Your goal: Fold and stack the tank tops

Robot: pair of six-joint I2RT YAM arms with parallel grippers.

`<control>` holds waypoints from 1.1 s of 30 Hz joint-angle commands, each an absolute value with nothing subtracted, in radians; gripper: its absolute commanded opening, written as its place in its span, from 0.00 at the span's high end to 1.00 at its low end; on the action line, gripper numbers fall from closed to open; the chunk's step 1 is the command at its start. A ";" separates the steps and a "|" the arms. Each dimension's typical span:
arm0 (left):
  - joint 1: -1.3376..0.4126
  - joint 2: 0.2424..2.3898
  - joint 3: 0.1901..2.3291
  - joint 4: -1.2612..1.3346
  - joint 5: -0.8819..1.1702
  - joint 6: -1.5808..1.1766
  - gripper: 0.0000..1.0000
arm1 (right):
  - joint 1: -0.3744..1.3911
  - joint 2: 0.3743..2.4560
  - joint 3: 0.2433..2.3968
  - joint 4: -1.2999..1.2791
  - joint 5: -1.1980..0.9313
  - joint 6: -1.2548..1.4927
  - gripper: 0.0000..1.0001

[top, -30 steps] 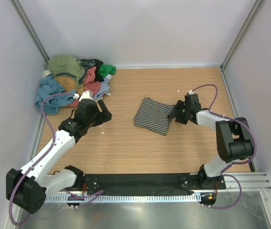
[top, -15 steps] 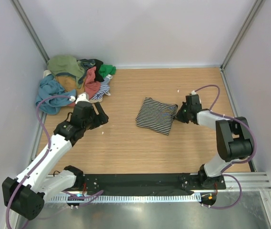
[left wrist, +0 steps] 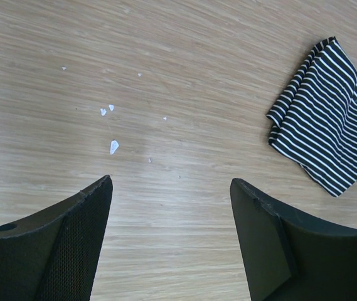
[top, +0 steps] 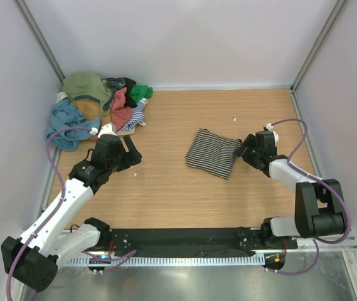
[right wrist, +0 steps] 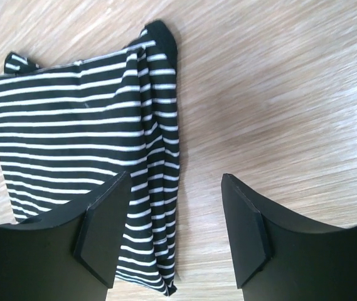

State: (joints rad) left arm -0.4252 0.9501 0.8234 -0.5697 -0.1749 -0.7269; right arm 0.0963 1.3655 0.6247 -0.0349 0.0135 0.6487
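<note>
Over on the right half of the table (top: 178,194), the striped tank top (top: 213,152) lies folded into a rough, slightly skewed rectangle, flat on the wood. The right gripper (top: 248,149) sits low at its right-hand edge. In the right wrist view its fingers stand well apart and nothing is pinched. The bunched, wrinkled edge of the striped tank top (right wrist: 71,138) runs down into the gap of the right gripper (right wrist: 175,219), and the rest spreads out to the left of it.

Across the table, the left gripper (top: 131,153) hangs over bare wood, well apart from the striped cloth. Its wrist camera shows the left gripper (left wrist: 169,213) with jaws wide and empty. A few white specks (left wrist: 113,147) dot the wood ahead of it, and the striped tank top (left wrist: 325,135) lies off toward the upper right.

Back in the far left corner, the pile of tank tops (top: 100,103) is heaped loosely. An olive top (top: 85,84) lies at the back, a teal-blue top (top: 65,119) at the left, a coral top (top: 122,106) in the middle and a green top (top: 142,92) at the right edge. The left arm's wrist is close to the pile's near side.
</note>
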 commanded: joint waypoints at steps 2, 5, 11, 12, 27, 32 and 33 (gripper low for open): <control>-0.420 0.917 0.842 -0.600 -0.195 -0.726 0.23 | 0.112 1.384 0.607 0.067 -0.054 0.632 0.35; -0.420 0.894 0.850 -0.609 -0.207 -0.724 0.23 | 0.129 1.434 0.621 0.083 -0.077 0.634 0.36; -0.420 0.885 0.885 -0.646 -0.222 -0.713 0.23 | 0.144 1.479 0.627 0.097 -0.074 0.640 0.46; -0.420 0.885 0.887 -0.650 -0.222 -0.713 0.23 | 0.146 1.488 0.633 0.091 -0.069 0.641 0.52; -0.394 1.002 0.903 -0.612 -0.276 -0.732 0.20 | 0.055 1.314 0.612 -0.064 0.300 0.727 0.99; -0.232 1.134 1.041 -0.587 -0.261 -0.817 0.00 | 0.040 1.065 0.543 -0.213 0.573 0.834 0.27; -0.207 1.135 1.042 -0.592 -0.250 -0.818 0.00 | 0.040 1.042 0.543 -0.213 0.595 0.839 0.23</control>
State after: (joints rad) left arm -0.2977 1.0817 0.9108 -0.6373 -0.2462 -0.7650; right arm 0.0368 1.1595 0.5652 -0.1417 0.3714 0.7788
